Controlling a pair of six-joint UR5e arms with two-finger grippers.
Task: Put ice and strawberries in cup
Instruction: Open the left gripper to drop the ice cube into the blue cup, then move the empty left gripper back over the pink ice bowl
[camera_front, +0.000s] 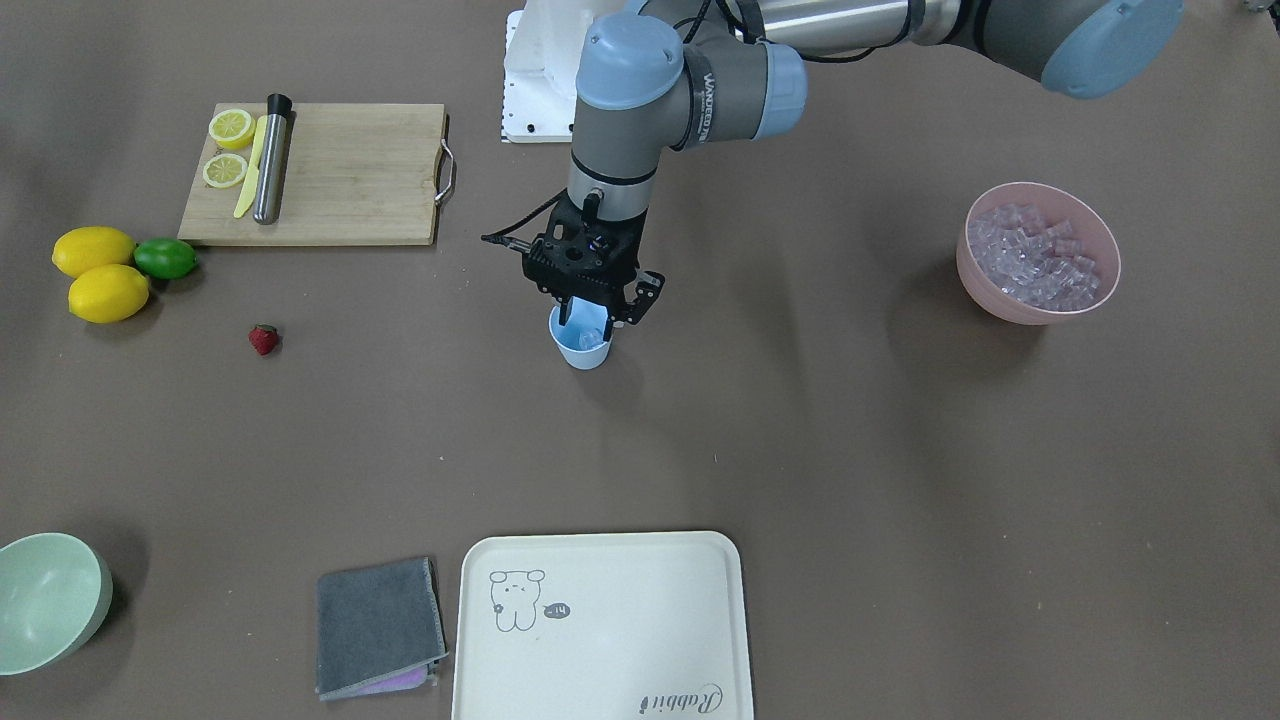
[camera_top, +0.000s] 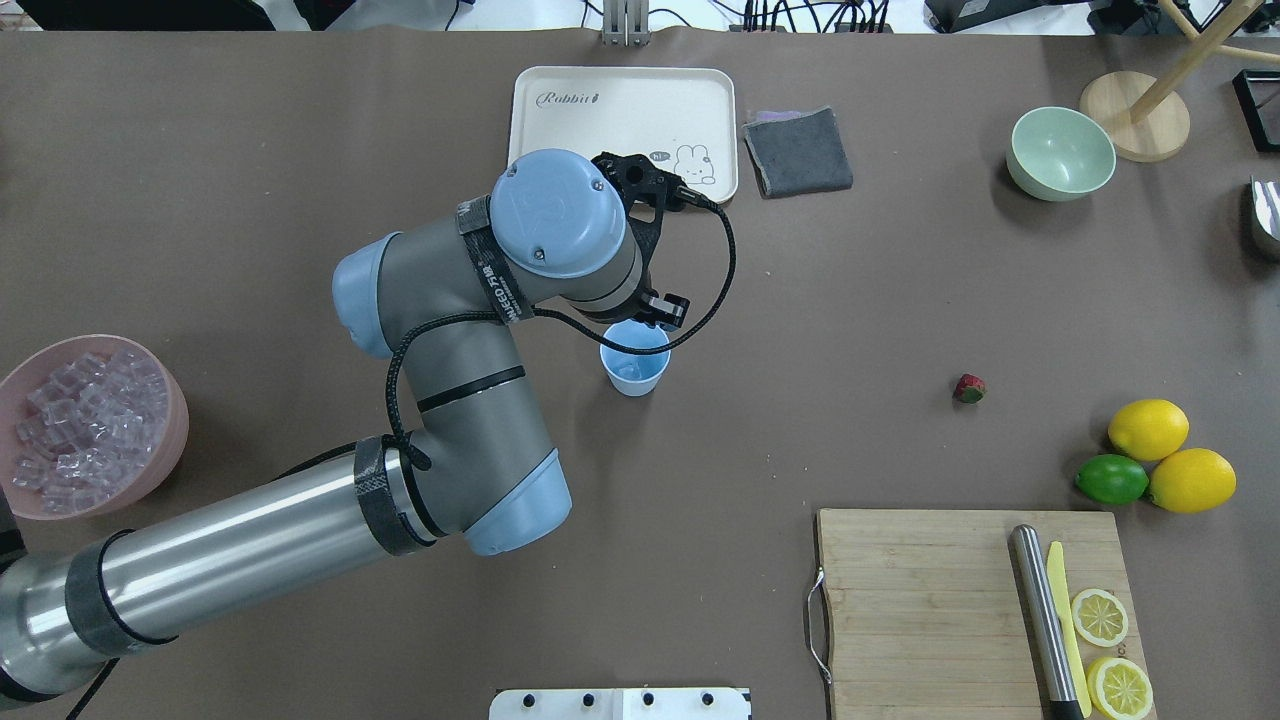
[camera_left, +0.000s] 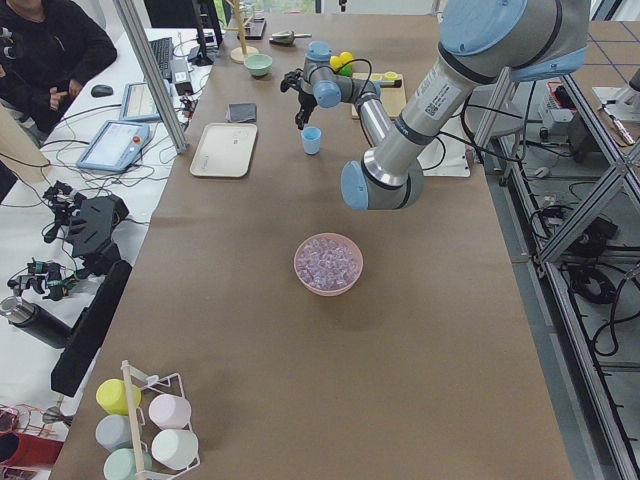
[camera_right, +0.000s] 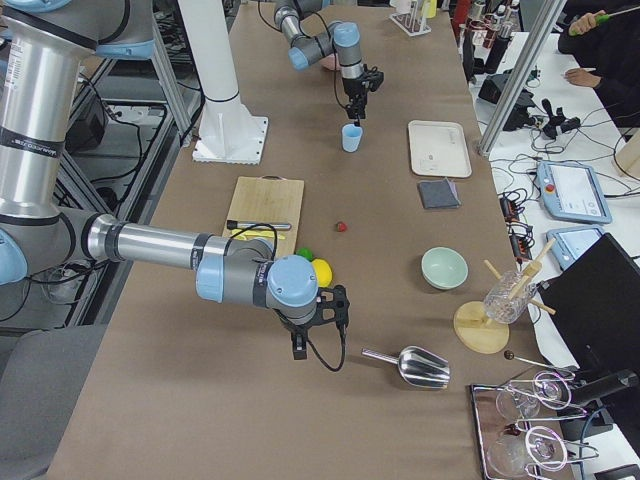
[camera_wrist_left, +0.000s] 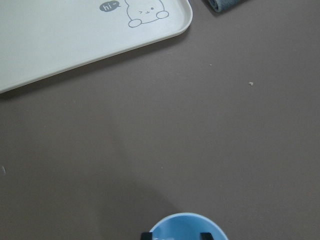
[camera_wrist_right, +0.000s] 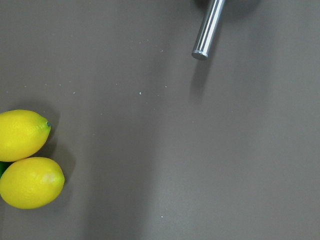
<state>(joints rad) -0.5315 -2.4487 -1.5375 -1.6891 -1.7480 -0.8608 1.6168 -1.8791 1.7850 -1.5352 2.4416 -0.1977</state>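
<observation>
Left pincer (camera_front: 588, 318): jaws apart, empty, directly above cup (camera_front: 580, 353); ice cube (camera_front: 591, 339) inside cup, below fingertips. Strawberry (camera_front: 264, 339): on worktop (camera_front: 800, 450), well apart from left pincer, nearer right pincer (camera_right: 300, 345), whose jaw state cannot be told. Pink bowl (camera_front: 990, 290) of ice on opposite side.

We log: table cover (camera_front: 800, 450) matt brown, paper-like. Cup (camera_front: 585, 358) smooth light-blue plastic. Ice (camera_front: 1035, 260) clear, glassy, glossy, in a matt pink plastic bowl (camera_front: 1000, 305). Cutting board (camera_front: 350, 180) bare pale wood, metal handle (camera_front: 447, 172). Rod (camera_front: 268, 170) brushed metal, shiny. Cloth (camera_front: 375, 620) grey, fuzzy weave. Tray (camera_front: 620, 620) matt cream plastic. Lemons (camera_front: 107, 293) waxy, slight sheen.
</observation>
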